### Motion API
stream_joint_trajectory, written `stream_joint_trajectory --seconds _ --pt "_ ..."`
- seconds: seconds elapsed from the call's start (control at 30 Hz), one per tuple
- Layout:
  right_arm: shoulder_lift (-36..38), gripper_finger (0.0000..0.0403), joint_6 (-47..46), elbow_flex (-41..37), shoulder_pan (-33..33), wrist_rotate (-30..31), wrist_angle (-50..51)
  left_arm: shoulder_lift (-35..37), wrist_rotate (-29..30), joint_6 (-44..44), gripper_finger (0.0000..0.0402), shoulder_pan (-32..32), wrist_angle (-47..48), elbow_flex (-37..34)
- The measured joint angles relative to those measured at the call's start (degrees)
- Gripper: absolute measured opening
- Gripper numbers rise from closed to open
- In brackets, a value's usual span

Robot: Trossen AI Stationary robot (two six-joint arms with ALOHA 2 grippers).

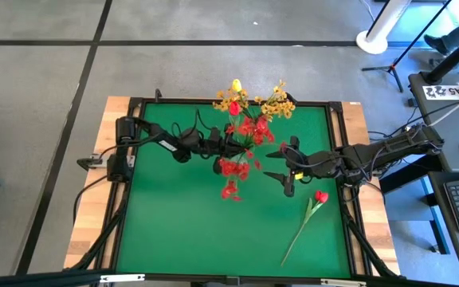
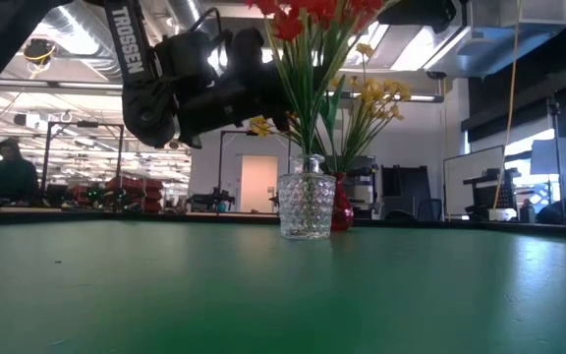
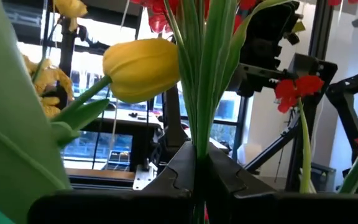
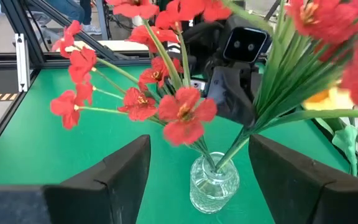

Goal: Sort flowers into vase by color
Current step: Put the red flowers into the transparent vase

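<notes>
A clear glass vase [image 2: 306, 206] [image 4: 213, 183] stands mid-table and holds red flowers [image 1: 241, 147] [image 4: 166, 106] by their stem ends. Behind it, a red vase [image 2: 340, 211] holds yellow-orange sprays [image 1: 257, 102] [image 2: 376, 93]. A yellow tulip [image 3: 142, 68] shows close in the left wrist view. My left gripper [image 1: 229, 147] [image 3: 197, 180] is shut on green stems above the clear vase. My right gripper [image 1: 282, 167] [image 4: 197, 168] hangs open to the right of that vase, facing it. One red tulip [image 1: 319, 197] lies flat on the mat near the right edge. My left gripper pinches a bundle of green stems [image 3: 199, 149] between its two fingers, well above the clear vase's mouth. The fingers come level from the table's left, across the stems. The stems stand upright with red blossoms above; their lower ends run down into the clear vase.
The green mat [image 1: 174, 215] has open room on its near-left part. The lying tulip's long stem [image 1: 297, 235] runs toward the near edge. A black frame rims the table [image 1: 341, 108]. A person [image 2: 8, 172] sits far off in the room.
</notes>
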State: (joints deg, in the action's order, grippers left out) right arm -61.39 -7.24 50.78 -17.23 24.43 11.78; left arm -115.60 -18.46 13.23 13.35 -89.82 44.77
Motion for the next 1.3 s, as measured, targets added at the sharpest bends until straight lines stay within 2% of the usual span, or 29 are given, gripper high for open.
stream_joint_trajectory --seconds 0.23,0.5,0.73,0.93,1.1,1.3 --pt "0.0 0.0270 0.0 0.0 0.0 0.0 -0.1 -0.2 0.1 0.6 0.0016 -1.3 0.6 -1.0" --pt "0.0 0.0270 0.0 0.0 0.0 0.0 -0.1 -0.2 0.0 1.5 0.0062 -1.5 8.2 -2.1" --pt "0.0 0.0270 0.0 0.0 0.0 0.0 -0.2 -0.1 0.0 1.7 0.0100 -2.2 10.2 -2.2" --pt "0.0 0.0270 0.0 0.0 0.0 0.0 -0.1 1.7 0.1 1.7 0.0126 -3.1 15.6 -2.7" --pt "0.0 0.0270 0.0 0.0 0.0 0.0 -0.1 4.3 0.8 1.7 0.0137 -4.2 17.8 -5.9" --pt "0.0 0.0270 0.0 0.1 0.0 0.0 -0.7 9.6 5.9 2.1 0.0145 -5.1 20.6 -11.5"
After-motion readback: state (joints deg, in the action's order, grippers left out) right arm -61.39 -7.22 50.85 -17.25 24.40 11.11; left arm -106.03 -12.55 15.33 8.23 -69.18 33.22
